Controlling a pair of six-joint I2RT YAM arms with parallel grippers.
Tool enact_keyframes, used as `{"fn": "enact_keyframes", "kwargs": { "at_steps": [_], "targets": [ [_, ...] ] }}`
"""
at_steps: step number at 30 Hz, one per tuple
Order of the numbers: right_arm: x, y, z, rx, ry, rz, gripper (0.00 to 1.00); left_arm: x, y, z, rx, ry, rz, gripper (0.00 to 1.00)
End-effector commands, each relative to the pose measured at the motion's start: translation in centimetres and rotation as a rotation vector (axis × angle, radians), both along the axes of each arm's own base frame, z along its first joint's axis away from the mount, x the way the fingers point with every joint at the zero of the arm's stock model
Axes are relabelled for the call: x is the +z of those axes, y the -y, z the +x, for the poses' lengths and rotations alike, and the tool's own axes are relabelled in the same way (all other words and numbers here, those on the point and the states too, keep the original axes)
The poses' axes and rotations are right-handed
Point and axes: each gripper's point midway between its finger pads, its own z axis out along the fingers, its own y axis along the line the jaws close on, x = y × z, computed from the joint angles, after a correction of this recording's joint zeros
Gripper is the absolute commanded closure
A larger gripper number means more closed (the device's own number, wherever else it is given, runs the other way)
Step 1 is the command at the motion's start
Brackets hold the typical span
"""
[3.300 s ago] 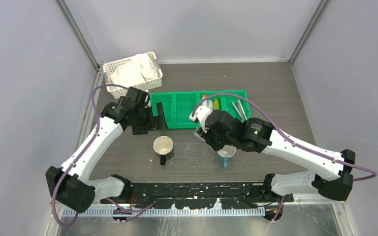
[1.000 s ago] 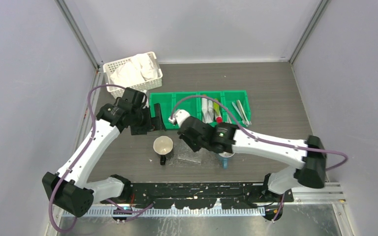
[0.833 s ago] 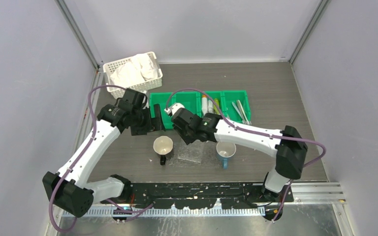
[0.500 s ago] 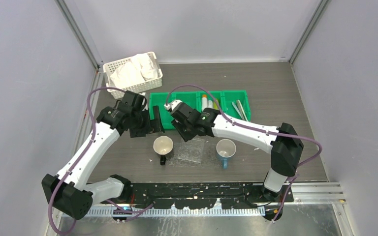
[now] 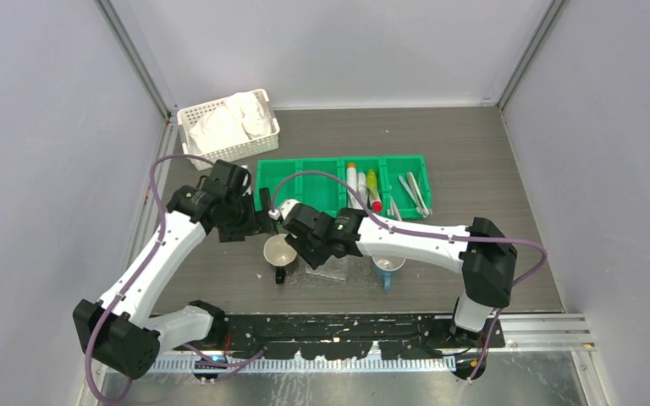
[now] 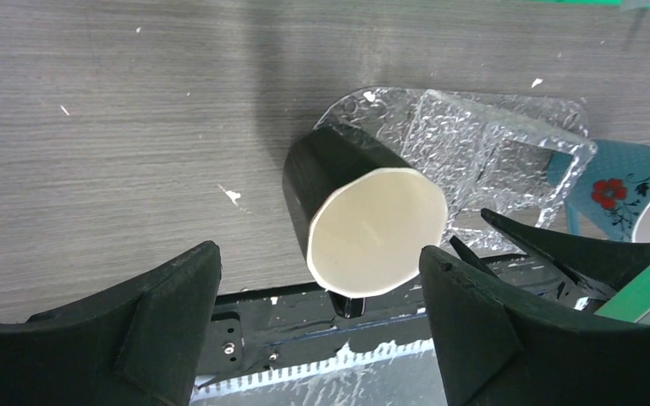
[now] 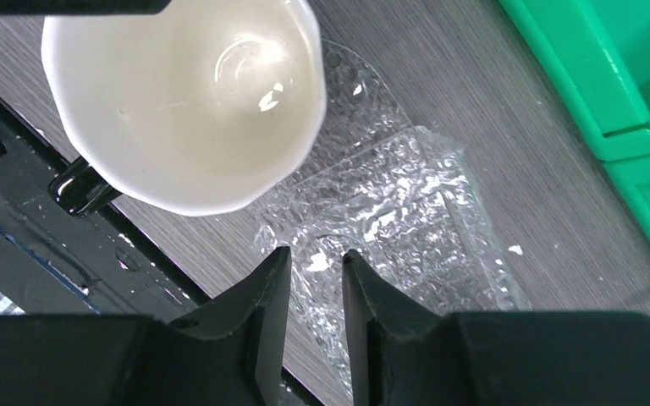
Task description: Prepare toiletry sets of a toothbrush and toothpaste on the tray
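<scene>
The clear tray (image 5: pixel 343 269) lies at the table's near middle, with nothing seen on it; it also shows in the right wrist view (image 7: pixel 406 194) and the left wrist view (image 6: pixel 482 135). A white tube (image 5: pixel 353 180), a yellow-green tube (image 5: pixel 372 181) and pale toothbrushes (image 5: pixel 412 193) lie in the green bin (image 5: pixel 305 188). My right gripper (image 5: pixel 299 241) (image 7: pixel 315 258) hangs over the tray's left edge, jaws a narrow gap apart, holding nothing that I can see. My left gripper (image 5: pixel 260 222) (image 6: pixel 317 254) is wide open and empty, just behind a black mug (image 5: pixel 279 250).
The black mug (image 6: pixel 372 228) (image 7: pixel 186 93), cream inside, stands against the tray's left side. A blue flowered mug (image 5: pixel 387 266) (image 6: pixel 643 186) stands at the tray's right. A white lattice basket (image 5: pixel 227 123) with cloths sits at the back left.
My right arm has swung left and toward the near edge, from over the green bin down to the tray's left edge beside the black mug. My left gripper has shifted slightly nearer the mug.
</scene>
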Motion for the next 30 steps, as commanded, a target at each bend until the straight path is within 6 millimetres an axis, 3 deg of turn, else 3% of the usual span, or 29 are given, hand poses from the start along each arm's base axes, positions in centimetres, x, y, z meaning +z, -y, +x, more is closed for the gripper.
{"fn": "enact_keyframes", "kwargs": {
  "at_steps": [1, 13, 18, 22, 26, 28, 30],
  "targets": [
    [-0.9, -1.4, -2.5, 0.096, -0.034, 0.041, 0.66, 1.2, 1.1, 1.2, -0.009, 0.071, -0.055, 0.12],
    [-1.2, 1.5, -3.7, 0.066, -0.04, 0.034, 0.67, 0.9, 1.3, 1.3, -0.007, 0.065, -0.063, 0.12],
    [-0.4, 1.1, -3.6, 0.077, -0.021, 0.074, 0.67, 0.8, 1.2, 1.4, -0.005, 0.068, -0.061, 0.12],
    [2.1, -1.0, -3.3, 0.1, 0.013, 0.2, 0.63, 1.0, 1.1, 1.5, -0.003, 0.07, -0.049, 0.12],
    [6.1, -2.9, -2.5, 0.078, 0.068, 0.352, 0.52, 1.2, 1.0, 1.7, -0.002, 0.072, -0.044, 0.11],
    [8.1, -2.9, -2.1, 0.047, 0.101, 0.413, 0.49, 1.2, 1.1, 1.7, -0.002, 0.071, -0.045, 0.11],
    [9.3, -1.1, -0.7, -0.055, 0.164, 0.397, 0.49, 1.4, 1.1, 1.7, -0.003, 0.069, -0.045, 0.11]
  ]
}}
